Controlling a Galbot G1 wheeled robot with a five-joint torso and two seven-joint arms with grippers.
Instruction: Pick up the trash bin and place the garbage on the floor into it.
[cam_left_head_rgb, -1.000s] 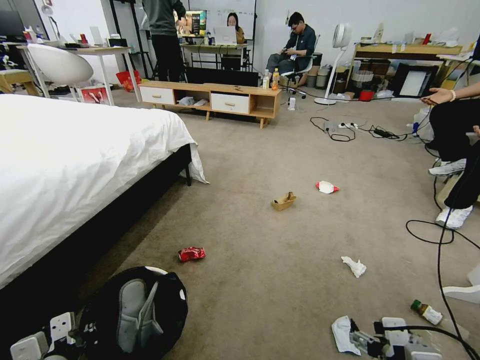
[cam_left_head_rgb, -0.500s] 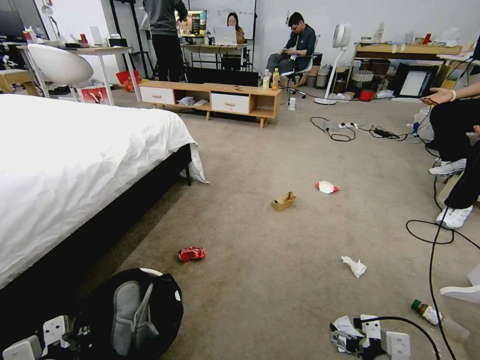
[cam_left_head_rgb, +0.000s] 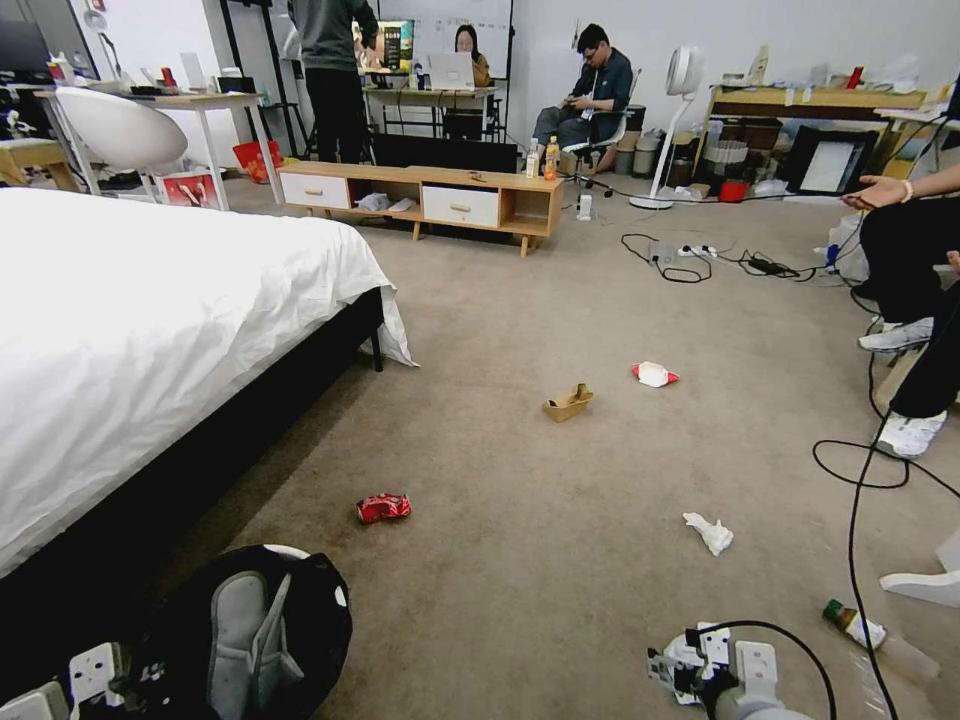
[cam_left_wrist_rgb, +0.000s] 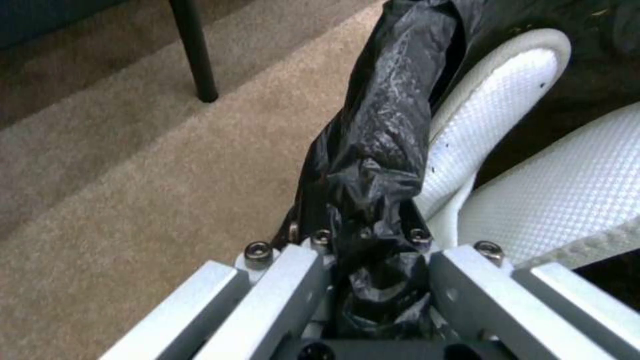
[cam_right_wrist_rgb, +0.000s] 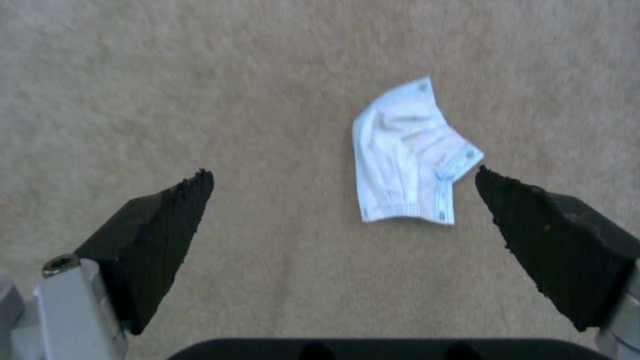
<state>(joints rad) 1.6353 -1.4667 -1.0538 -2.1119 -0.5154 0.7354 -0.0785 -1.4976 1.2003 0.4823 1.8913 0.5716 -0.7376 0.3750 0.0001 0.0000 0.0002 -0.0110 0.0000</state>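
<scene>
The trash bin (cam_left_head_rgb: 255, 625), black-bagged with a grey flap inside, hangs low at my left. My left gripper (cam_left_head_rgb: 115, 682) is shut on its rim; in the left wrist view the gripper (cam_left_wrist_rgb: 370, 240) pinches the black bag over the white rim (cam_left_wrist_rgb: 497, 115). My right gripper (cam_left_head_rgb: 692, 668) hovers open over the floor (cam_left_head_rgb: 540, 600). A pale blue-white wad (cam_right_wrist_rgb: 408, 159) lies between the black fingers (cam_right_wrist_rgb: 160, 240), nearer one side. More garbage lies about: a crushed red can (cam_left_head_rgb: 383, 508), tan cardboard (cam_left_head_rgb: 568, 403), a red-and-white packet (cam_left_head_rgb: 653, 375), a white tissue (cam_left_head_rgb: 709, 533) and a bottle (cam_left_head_rgb: 868, 631).
A white-sheeted bed (cam_left_head_rgb: 150, 320) fills the left side. Black cables (cam_left_head_rgb: 858, 470) loop across the carpet on the right, beside a seated person's shoes (cam_left_head_rgb: 905, 435). A white base (cam_left_head_rgb: 925, 586) sits at the right edge. A low wooden TV stand (cam_left_head_rgb: 420, 195) is far ahead.
My right gripper has shifted left and now sits over the pale wad. The bin and my left gripper have sunk lower and to the left in the head view.
</scene>
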